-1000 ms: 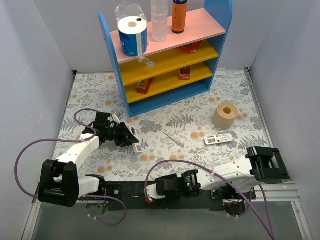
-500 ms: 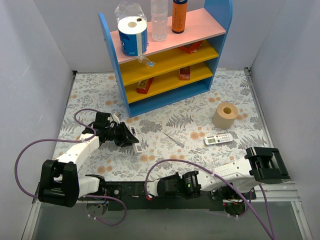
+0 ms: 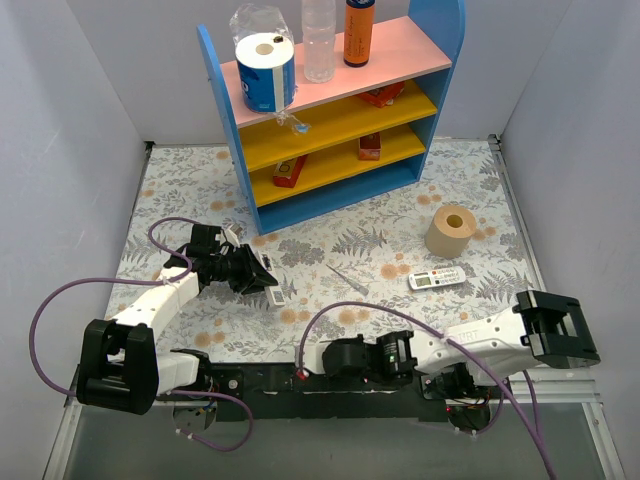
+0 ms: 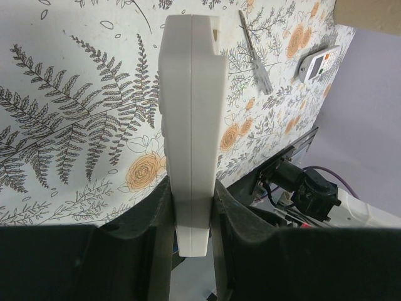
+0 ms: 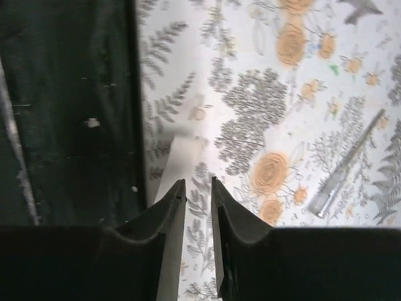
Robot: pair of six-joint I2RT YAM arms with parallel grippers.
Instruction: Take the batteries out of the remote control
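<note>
My left gripper (image 3: 262, 272) is shut on a white remote control (image 4: 191, 125), held edge-on just above the floral table at the left. In the left wrist view its fingers (image 4: 156, 219) press both flat sides of the remote's near end. My right gripper (image 3: 314, 368) lies low at the table's near edge, over the black base strip. Its jaws (image 5: 197, 182) stand a narrow gap apart with only tablecloth showing between them. A thin white flat piece (image 5: 178, 157) lies just beyond its left fingertip. The batteries do not show in any view.
A second white remote with a display (image 3: 437, 278) and a thin grey pen-like stick (image 3: 345, 278) lie mid-table. A cardboard roll (image 3: 451, 231) stands at the right. The blue shelf unit (image 3: 335, 110) with bottles and boxes fills the back. A black base strip (image 5: 69, 113) borders the near edge.
My right gripper's jaws have closed from wide to a narrow gap, and the right arm has risen a little and moved slightly away from the near edge. The left arm and remote have not moved.
</note>
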